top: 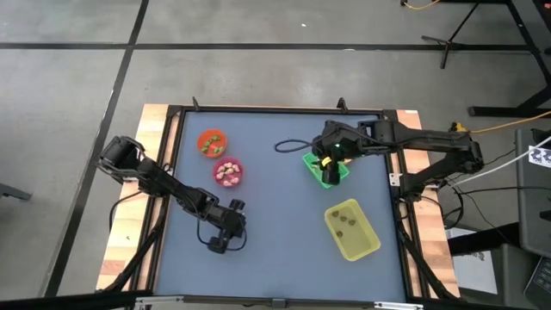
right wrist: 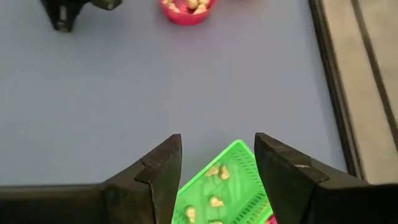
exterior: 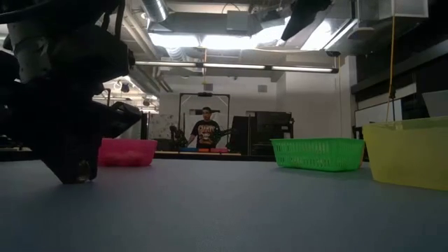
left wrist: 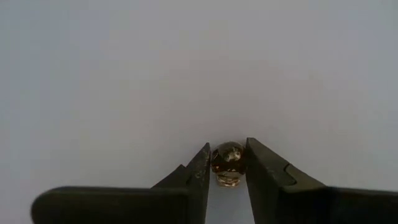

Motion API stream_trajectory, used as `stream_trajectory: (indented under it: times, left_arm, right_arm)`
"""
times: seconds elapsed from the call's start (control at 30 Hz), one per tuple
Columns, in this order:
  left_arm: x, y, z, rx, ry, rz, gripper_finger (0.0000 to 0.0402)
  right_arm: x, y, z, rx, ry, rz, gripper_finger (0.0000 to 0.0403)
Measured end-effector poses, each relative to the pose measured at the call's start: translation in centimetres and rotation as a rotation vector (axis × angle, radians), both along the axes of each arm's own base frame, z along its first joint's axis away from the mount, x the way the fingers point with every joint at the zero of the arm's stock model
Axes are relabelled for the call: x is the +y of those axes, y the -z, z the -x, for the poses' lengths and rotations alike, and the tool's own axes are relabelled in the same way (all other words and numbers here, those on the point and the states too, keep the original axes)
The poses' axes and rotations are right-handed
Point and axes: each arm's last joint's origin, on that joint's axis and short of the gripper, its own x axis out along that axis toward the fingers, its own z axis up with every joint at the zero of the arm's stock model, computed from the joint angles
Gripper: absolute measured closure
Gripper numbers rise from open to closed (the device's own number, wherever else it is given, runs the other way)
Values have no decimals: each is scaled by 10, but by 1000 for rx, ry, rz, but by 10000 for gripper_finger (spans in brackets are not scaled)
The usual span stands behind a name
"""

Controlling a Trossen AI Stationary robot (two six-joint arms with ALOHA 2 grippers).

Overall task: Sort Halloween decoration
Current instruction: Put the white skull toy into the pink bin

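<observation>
Cups far left: orange cup (top: 210, 143) holds mixed trinkets, pink cup (top: 228, 173) cream ones. Green tray (right wrist: 230, 186) holds cream trinkets under the right gripper (right wrist: 217, 163), fingers apart; yellow tray (top: 352, 230) holds dark ones. Left gripper (left wrist: 227, 163) pinches a dark skull trinket (left wrist: 227, 164) near the table's front.

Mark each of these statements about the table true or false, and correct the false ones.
1. The left gripper has a small dark trinket between its fingers. True.
2. The right gripper hangs over the yellow tray. False: it is over the green tray.
3. The pink cup holds trinkets. True.
4. The yellow tray is empty. False: a few dark pieces lie in it.
5. The orange cup is nearer the left arm's side. True.
</observation>
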Motion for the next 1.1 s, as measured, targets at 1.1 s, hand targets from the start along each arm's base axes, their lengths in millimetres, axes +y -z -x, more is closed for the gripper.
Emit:
stream_trajectory:
  times: [1.1]
  left_arm:
    - [22,-83,-77,-899,-402,175,343]
  right_arm:
    - [21,117,174,-724,-65,-164,203]
